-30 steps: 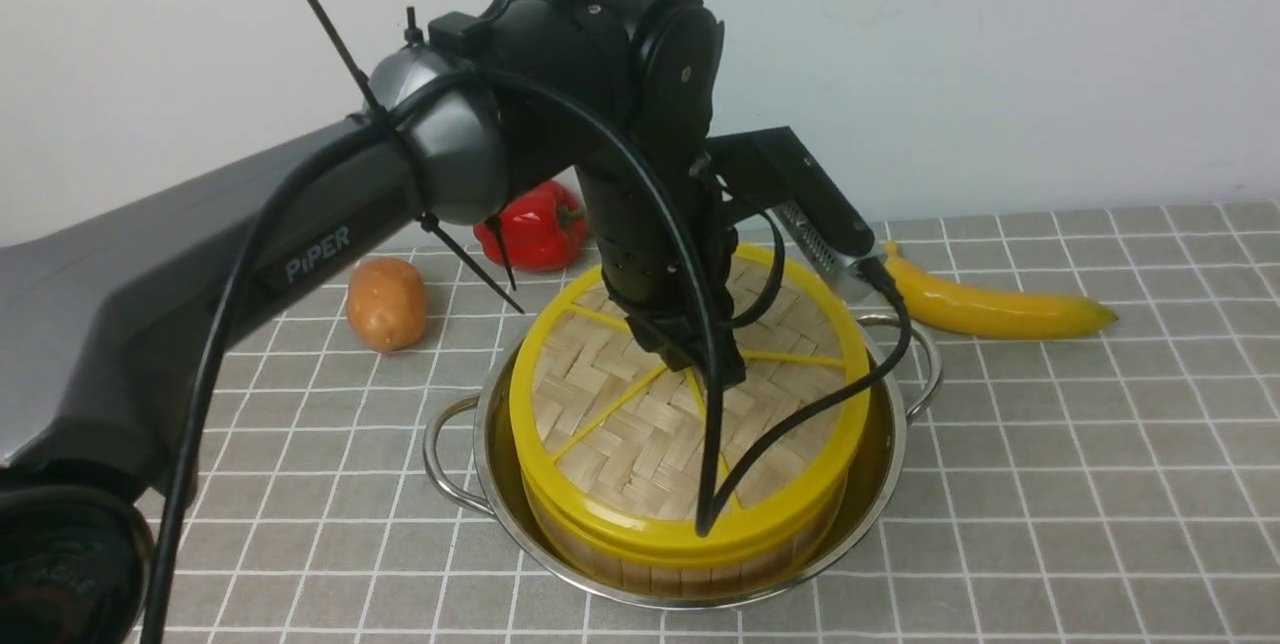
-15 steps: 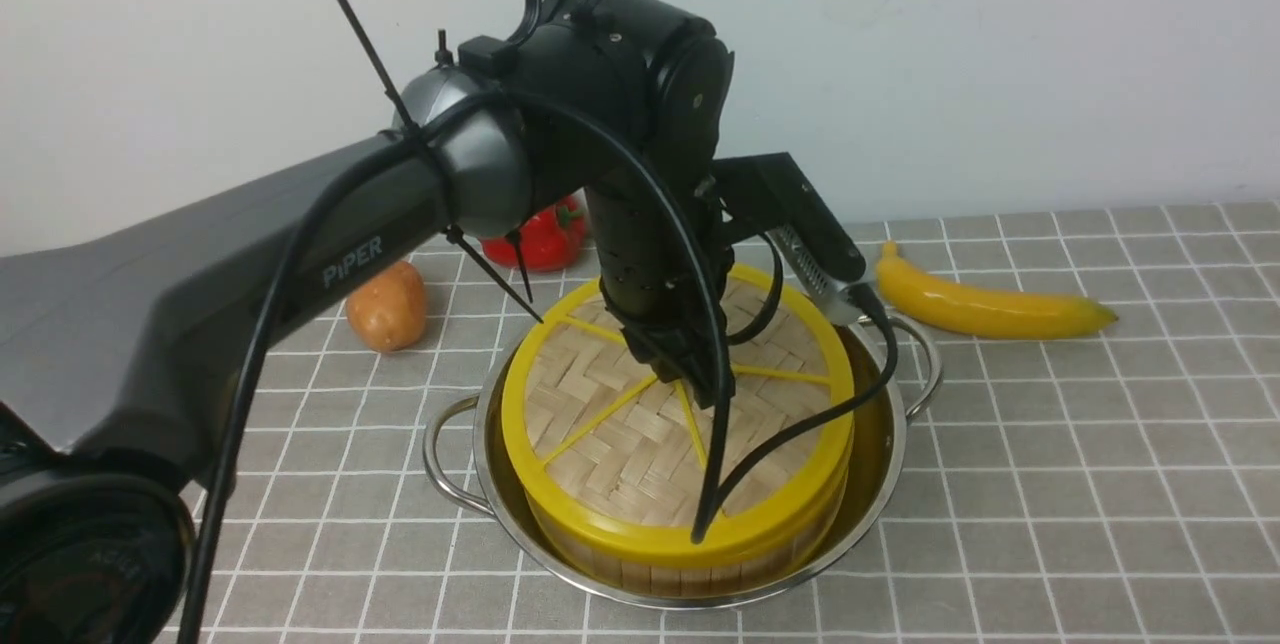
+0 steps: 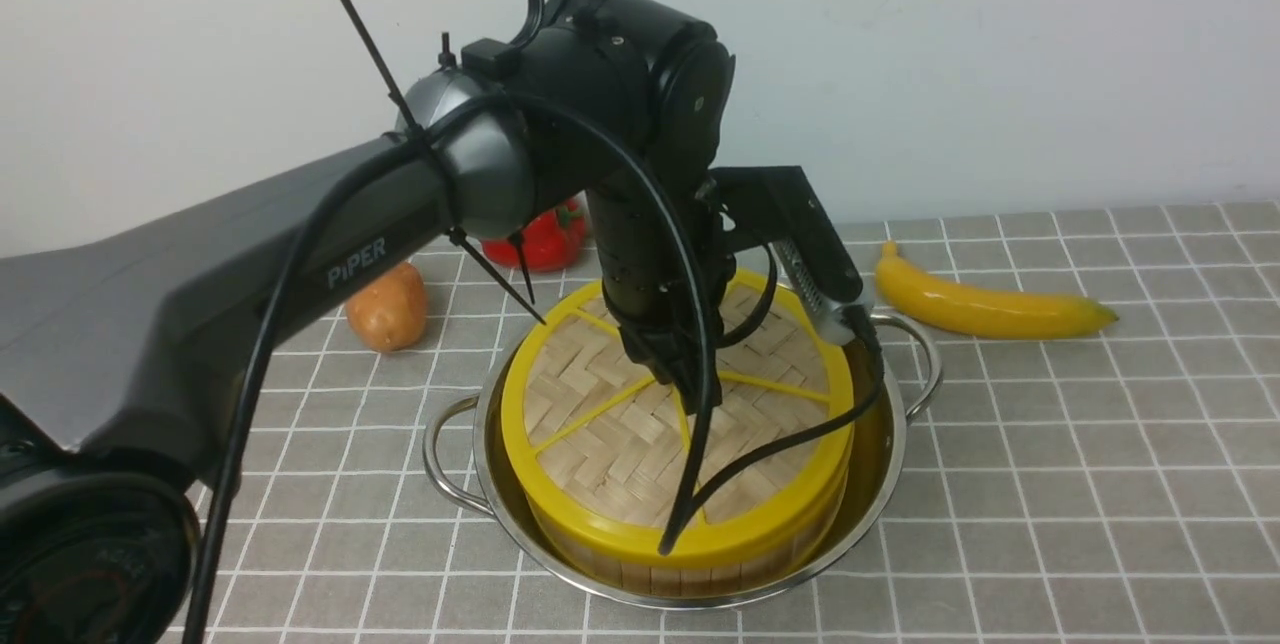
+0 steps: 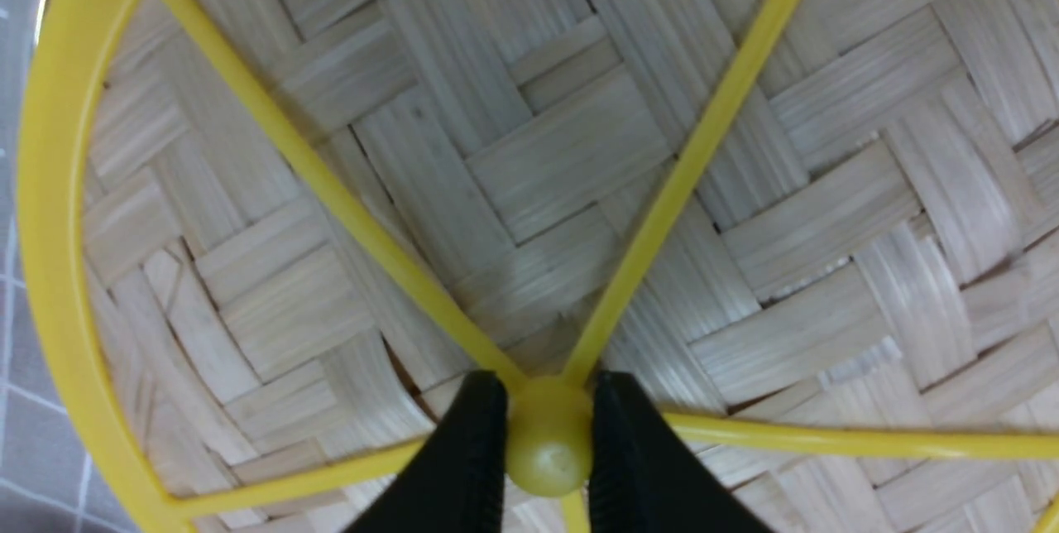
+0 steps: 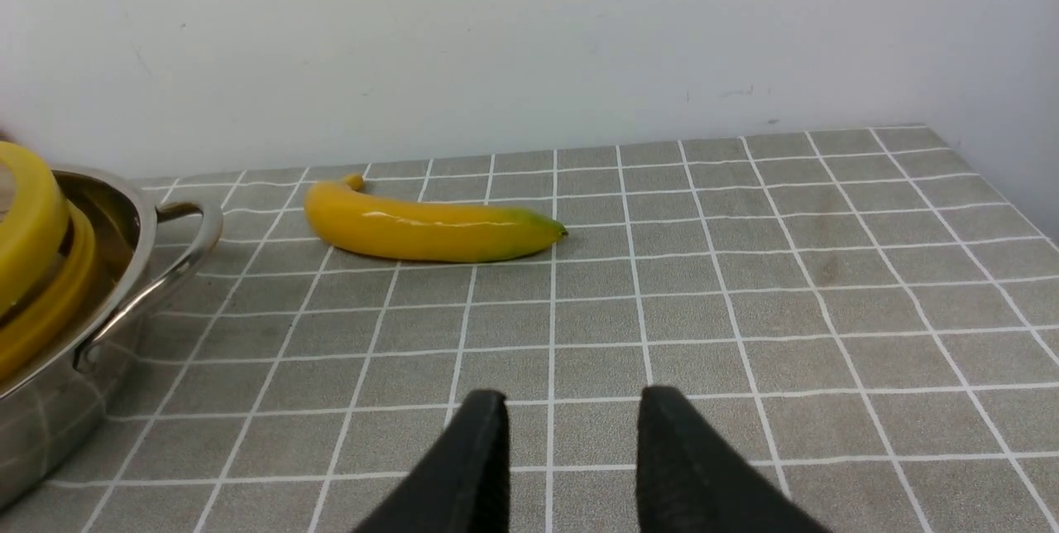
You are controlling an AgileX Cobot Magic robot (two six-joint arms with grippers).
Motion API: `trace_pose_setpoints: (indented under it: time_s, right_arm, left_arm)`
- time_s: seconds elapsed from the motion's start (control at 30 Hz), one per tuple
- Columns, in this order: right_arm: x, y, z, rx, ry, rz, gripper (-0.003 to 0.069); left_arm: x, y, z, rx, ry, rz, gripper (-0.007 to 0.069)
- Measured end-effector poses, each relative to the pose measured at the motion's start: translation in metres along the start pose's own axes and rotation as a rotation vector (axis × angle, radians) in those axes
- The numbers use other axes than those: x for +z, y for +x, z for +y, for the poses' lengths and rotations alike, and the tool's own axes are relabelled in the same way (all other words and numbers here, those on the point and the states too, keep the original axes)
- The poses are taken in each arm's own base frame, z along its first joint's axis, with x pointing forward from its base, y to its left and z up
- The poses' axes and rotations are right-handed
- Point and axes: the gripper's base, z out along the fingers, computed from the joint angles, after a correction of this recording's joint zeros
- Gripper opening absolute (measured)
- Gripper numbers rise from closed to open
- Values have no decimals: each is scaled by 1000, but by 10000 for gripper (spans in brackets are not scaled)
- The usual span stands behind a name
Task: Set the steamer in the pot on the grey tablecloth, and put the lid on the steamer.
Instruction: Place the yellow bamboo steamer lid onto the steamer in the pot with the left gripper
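Steamer [image 3: 690,549] in pot [image 3: 880,464] | lid [image 3: 600,424] on | left gripper [image 4: 548,442] pinches knob [image 4: 548,457] | right gripper [image 5: 571,458] parted, empty | release left

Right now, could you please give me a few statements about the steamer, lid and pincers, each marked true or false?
1. The left pincer is shut on the lid's knob. True.
2. The steamer sits beside the pot. False: it sits inside it.
3. The right pincer holds the banana. False: it is open and empty, and the banana lies on the tablecloth.
4. The lid is over the steamer. True.
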Motion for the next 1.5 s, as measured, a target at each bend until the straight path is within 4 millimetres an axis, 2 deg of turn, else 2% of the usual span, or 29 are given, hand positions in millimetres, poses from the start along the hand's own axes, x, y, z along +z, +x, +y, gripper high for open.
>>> trace_pose_setpoints:
  time_s: [0.87, 1.33, 1.47, 1.5]
  right_arm:
    - [0, 0, 0, -1, 0, 0, 240]
    - [0, 0, 0, -1, 0, 0, 240]
    - [0, 0, 0, -1, 0, 0, 240]
    - [0, 0, 0, -1, 0, 0, 240]
  left_arm:
    - [4, -4, 1, 115, -14, -30, 116]
    - [9, -5, 1, 95, -13, -25, 118]
    - [9, -4, 1, 88, -12, -17, 197]
    - [7, -3, 1, 86, -6, -5, 264]
